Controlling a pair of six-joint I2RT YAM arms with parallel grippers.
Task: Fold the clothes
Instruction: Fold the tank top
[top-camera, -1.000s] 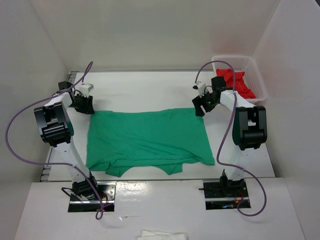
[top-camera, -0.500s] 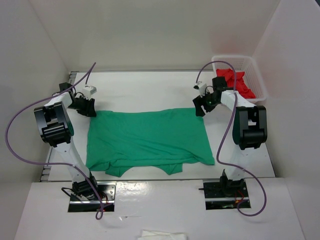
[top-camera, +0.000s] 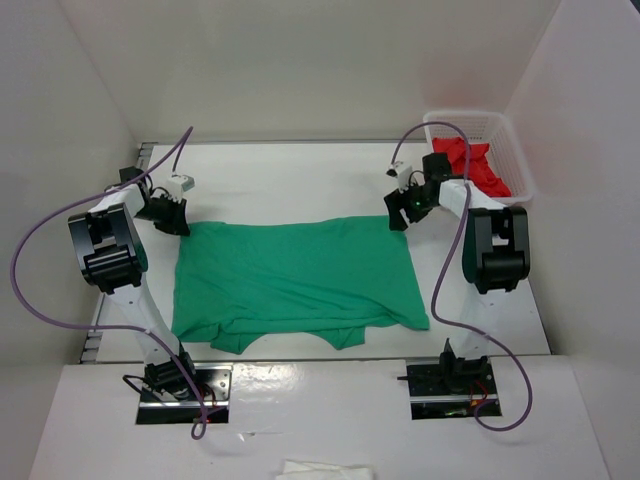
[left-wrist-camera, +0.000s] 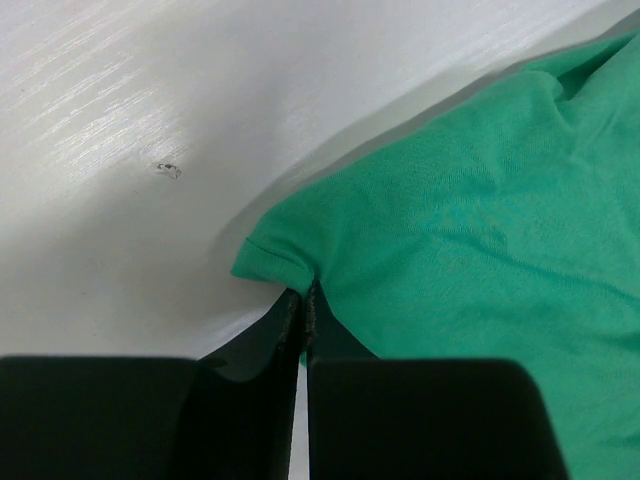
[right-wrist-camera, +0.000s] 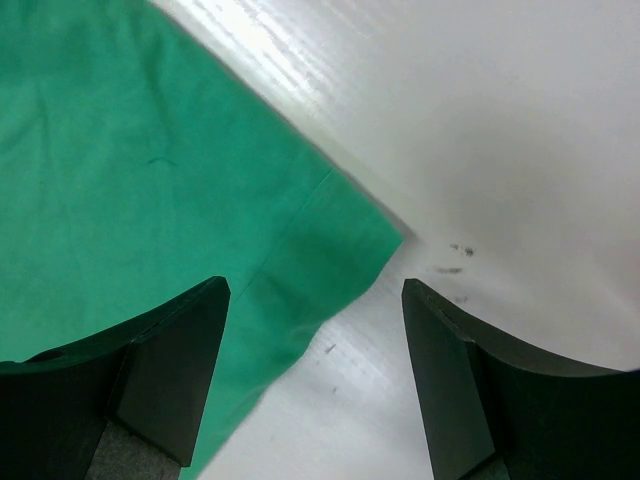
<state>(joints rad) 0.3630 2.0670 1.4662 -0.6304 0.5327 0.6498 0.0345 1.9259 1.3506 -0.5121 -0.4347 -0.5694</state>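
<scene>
**A:** Status? Near side first.

**B:** T-shirt (top-camera: 295, 275) lies flat mid-worktop (top-camera: 290, 175). Its near hem sits a bit back from the near edge. Two sleeve bits (top-camera: 232, 343) poke out from under that hem, so prob. one fold's already in, top layer over bottom. It's no neat packet yet. I'd guess abt halfway, w/ at least one more fold left.

**A:** Claws?

**B:** Both are at the shirt's far edge. Left gripper (left-wrist-camera: 303, 300) has its jaws pressed together, w/ the far-left corner nipped at the tips. Right gripper (right-wrist-camera: 312, 300) has its jaws apart. The far-right corner lies between them on the worktop, not gripped.

**A:** Room to move?

**B:** There's bare worktop beyond the far edge up to the back wall, plus a narrow strip on each side. The basket (top-camera: 522, 170) w/ the red garment (top-camera: 478, 162) sits in the far-right corner, near the R arm's wrist and well apart from the shirt. The side walls (top-camera: 60, 120) are close to both elbows, so wide swings look tight. Bringing the far edge toward the near edge seems the clearest path, imo.
</scene>
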